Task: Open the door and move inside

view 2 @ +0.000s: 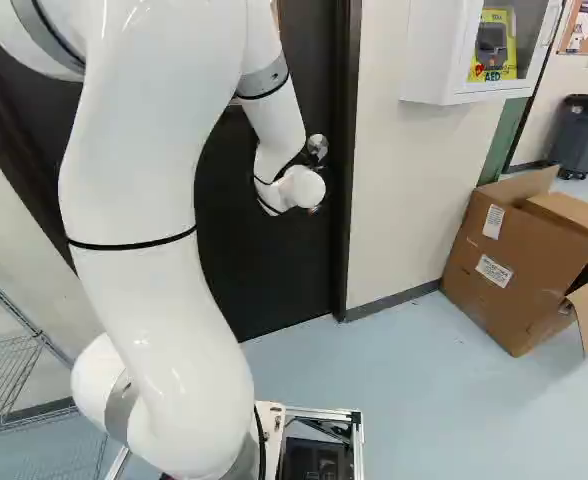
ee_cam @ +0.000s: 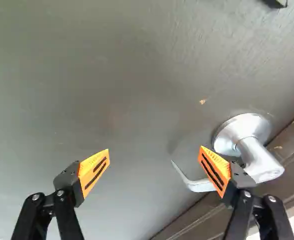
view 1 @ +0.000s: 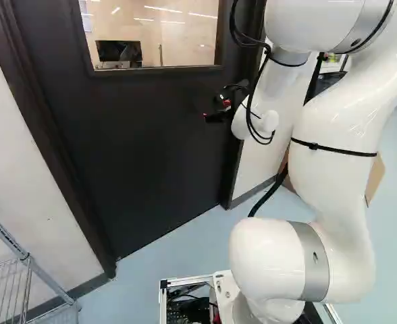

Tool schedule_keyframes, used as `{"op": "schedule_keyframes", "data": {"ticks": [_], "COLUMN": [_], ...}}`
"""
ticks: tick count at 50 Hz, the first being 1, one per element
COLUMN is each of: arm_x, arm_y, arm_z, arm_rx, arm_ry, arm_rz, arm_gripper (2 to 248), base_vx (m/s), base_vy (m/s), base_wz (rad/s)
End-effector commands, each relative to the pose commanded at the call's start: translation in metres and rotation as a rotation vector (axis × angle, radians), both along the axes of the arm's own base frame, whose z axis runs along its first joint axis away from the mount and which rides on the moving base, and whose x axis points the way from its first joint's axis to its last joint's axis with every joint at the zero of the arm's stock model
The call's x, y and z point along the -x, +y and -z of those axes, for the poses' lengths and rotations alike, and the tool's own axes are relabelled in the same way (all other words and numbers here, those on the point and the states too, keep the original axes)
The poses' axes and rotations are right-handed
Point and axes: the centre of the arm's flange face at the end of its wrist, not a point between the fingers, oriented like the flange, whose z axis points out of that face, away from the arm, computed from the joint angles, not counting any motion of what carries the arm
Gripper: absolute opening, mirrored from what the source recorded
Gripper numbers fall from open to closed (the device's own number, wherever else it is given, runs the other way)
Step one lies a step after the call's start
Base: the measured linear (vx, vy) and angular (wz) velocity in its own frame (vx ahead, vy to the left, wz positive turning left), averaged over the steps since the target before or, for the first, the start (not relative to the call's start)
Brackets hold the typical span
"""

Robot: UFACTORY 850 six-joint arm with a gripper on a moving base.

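Observation:
The dark door (view 1: 144, 135) with a window stands closed in its frame (view 1: 235, 155). In the left base view my gripper (view 1: 215, 115) is in front of the door near its latch side, partly hidden by the wrist. From the wrist, the gripper (ee_cam: 154, 162) stands wide open, with mostly door surface (ee_cam: 127, 90) beyond the gap. A silver lever handle (ee_cam: 254, 150) lies beside and behind one orange-padded finger (ee_cam: 216, 171), which covers part of the lever; its curved tip shows between the fingers. Whether finger and lever touch, I cannot tell.
A wire rack (view 1: 26, 270) stands left of the door. Right of the door frame, a white AED cabinet (view 2: 454, 50) hangs on the wall and an open cardboard box (view 2: 524, 260) sits on the floor. Farther back is a grey bin (view 2: 584, 135).

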Motion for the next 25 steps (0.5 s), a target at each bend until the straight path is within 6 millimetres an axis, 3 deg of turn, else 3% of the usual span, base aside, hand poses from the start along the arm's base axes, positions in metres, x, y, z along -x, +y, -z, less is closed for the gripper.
{"op": "schedule_keyframes", "data": {"ticks": [25], "arm_x": [-0.003], "arm_y": [-0.008], "arm_z": [0.029], "arm_rx": [-0.015], "arm_ry": [0.052], "arm_rz": [0.014], "arm_gripper": [247], "base_vx": [0.000], "base_vy": [0.000], "base_wz": [0.000]}}
